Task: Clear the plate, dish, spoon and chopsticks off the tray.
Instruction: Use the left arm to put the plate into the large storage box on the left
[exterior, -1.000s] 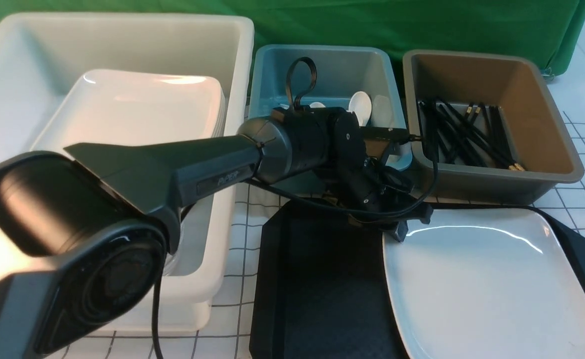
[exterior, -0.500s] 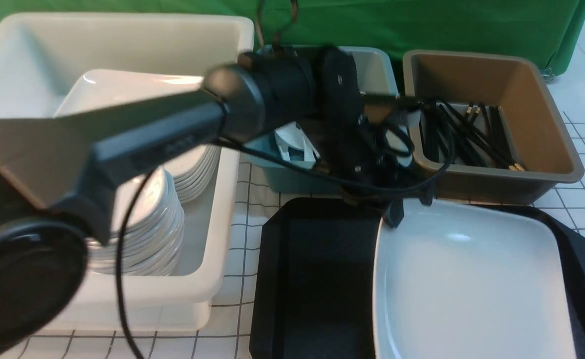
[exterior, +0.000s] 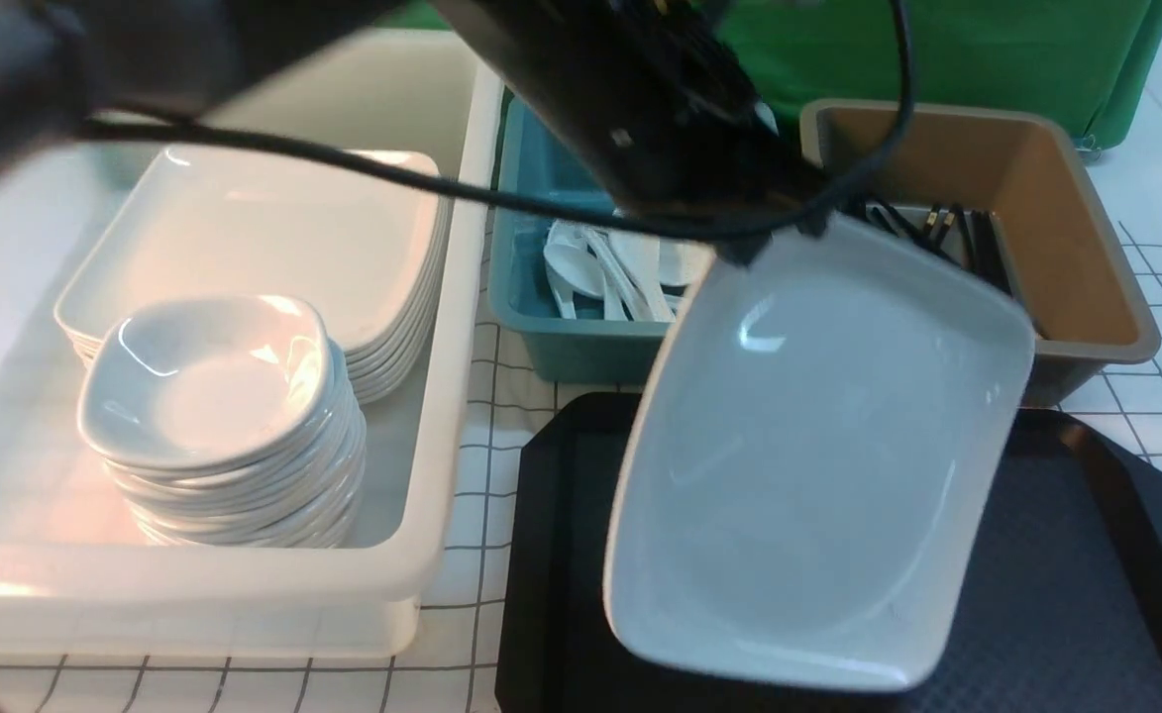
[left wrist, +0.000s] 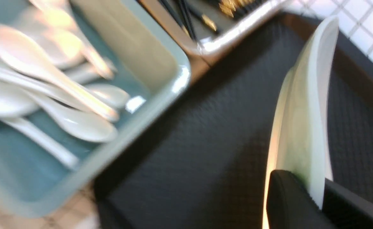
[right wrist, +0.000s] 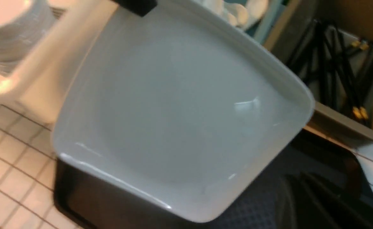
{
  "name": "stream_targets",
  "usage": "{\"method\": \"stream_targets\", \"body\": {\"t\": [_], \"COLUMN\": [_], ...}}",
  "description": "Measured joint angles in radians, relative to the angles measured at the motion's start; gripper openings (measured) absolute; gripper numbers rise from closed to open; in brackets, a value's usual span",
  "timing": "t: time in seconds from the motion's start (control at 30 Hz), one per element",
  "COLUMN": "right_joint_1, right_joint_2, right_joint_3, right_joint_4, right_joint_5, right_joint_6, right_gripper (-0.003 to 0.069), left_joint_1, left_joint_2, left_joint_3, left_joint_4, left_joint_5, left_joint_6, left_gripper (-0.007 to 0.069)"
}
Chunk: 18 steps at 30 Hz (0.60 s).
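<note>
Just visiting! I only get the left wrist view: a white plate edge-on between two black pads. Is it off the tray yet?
Observer: The front view shows the plate tilted in the air over the tray, gripped at its far corner by the left end effector.
Operator: Where might it go?
Observer: Probably the white bin on the robot's left; it holds a stack of similar plates.
Operator: Anything else in there?
Observer: A stack of small dishes, nearer the robot than those plates.
</note>
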Motion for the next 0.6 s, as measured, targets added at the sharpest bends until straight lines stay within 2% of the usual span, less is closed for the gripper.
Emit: {"method": "stream_targets", "body": {"t": [0.13,0.27,0.33,0.37,0.5,0.6], "right_joint_1": [0.0,0.0,0.0,0.0,0.003,0.044], "right_joint_2": [0.017,0.054,0.1,0.1,0.177,0.238], "right_joint_3": [-0.02,-0.051,-0.084,-0.086,-0.135,-0.174], "right_joint_4": [0.166,0.269,0.338,0.342,0.409,0.413], "right_joint_5": [-0.027,-0.028,-0.026,-0.026,0.002,0.019], "right_joint_6": [-0.097,-0.16,-0.194,-0.197,-0.238,-0.246], "right_gripper": [0.0019,0.0019,0.0019,0.0019,0.0019,0.0019], "left_joint_1": [0.014,0.1,0.247,0.247,0.541,0.751], "left_joint_2": [-0.085,-0.149,-0.2,-0.203,-0.238,-0.224], "left_joint_3": [-0.053,-0.111,-0.138,-0.138,-0.141,-0.142], "left_joint_4": [0.117,0.121,0.08,0.076,-0.04,-0.151], "left_joint_5": [0.019,0.044,0.053,0.053,0.058,0.055], "left_joint_6": [-0.048,-0.061,-0.066,-0.066,-0.049,-0.004], "left_gripper": [0.0011,0.0011,0.0011,0.0011,0.0011,0.0014]}}
